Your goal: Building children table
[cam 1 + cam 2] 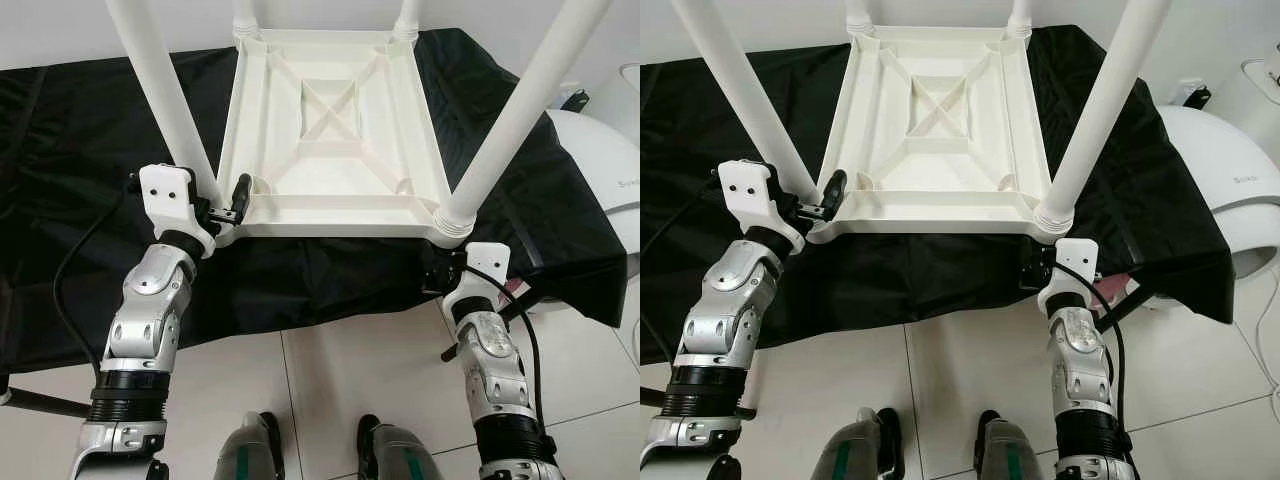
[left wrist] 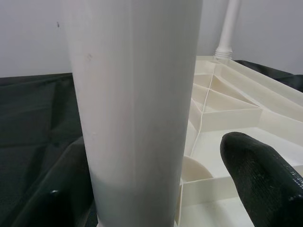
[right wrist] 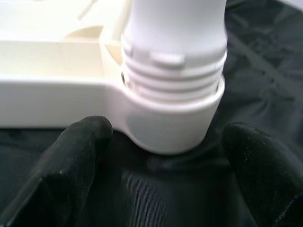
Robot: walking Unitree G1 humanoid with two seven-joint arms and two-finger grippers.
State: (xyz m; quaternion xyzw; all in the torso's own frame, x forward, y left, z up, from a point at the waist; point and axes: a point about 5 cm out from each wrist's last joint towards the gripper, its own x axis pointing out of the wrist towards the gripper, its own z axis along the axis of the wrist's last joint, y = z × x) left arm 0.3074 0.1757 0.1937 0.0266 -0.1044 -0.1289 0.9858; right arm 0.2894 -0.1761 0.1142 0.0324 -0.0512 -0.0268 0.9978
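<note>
My left end effector (image 1: 228, 205) straddles the near-left table leg (image 1: 160, 95), fingers spread; my right end effector (image 3: 161, 165) is open below the near-right leg socket (image 3: 173, 118).

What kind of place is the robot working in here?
Probably a room in a home: a white tiled floor, plain white walls, and an upside-down white plastic children's table lying on a black cloth.

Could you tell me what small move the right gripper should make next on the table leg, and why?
Probably ease the right gripper forward and close on the near right leg's socket. Its fingers stand open either side of the socket without touching, and thread ridges show above the collar, so the leg may not be fully screwed in. The left gripper already straddles the near left leg.
</note>
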